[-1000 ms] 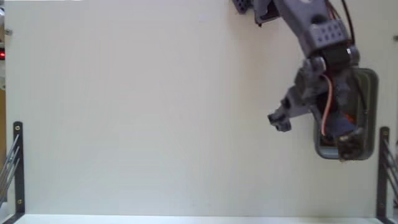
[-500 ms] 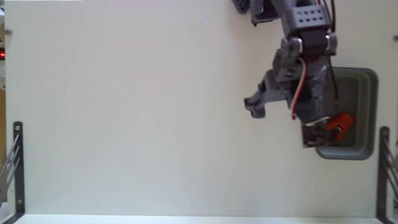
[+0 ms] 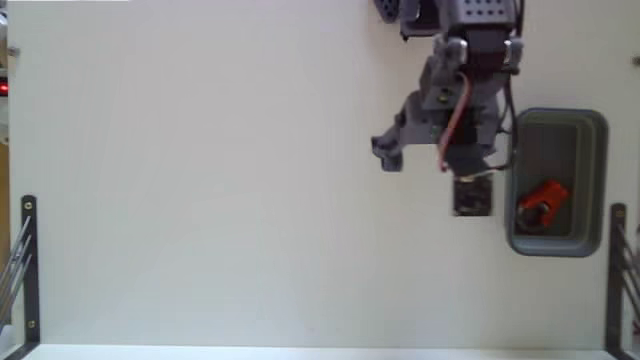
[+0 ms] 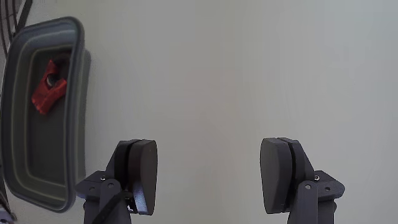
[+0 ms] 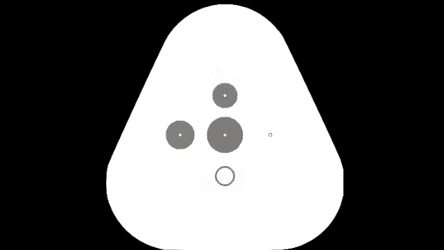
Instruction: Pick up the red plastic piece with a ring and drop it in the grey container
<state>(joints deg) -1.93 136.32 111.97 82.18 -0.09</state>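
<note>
Orange-red piece (image 3: 542, 201); dark grey container (image 3: 597, 180); off-white table (image 3: 220, 180); grey fingers (image 4: 144, 174).

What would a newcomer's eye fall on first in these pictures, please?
Most likely the red plastic piece, the only bright colour, lying inside the grey container at the right edge of the fixed view. Next, the dark arm above the pale table, its gripper open and empty beside the tub.

- Bright, even light is washing the pale tabletop (image 3: 200, 200) in the fixed view; the picture is looking soft.
- Wrist view is showing faint shadow beside the grey container (image 4: 78, 93).
</note>
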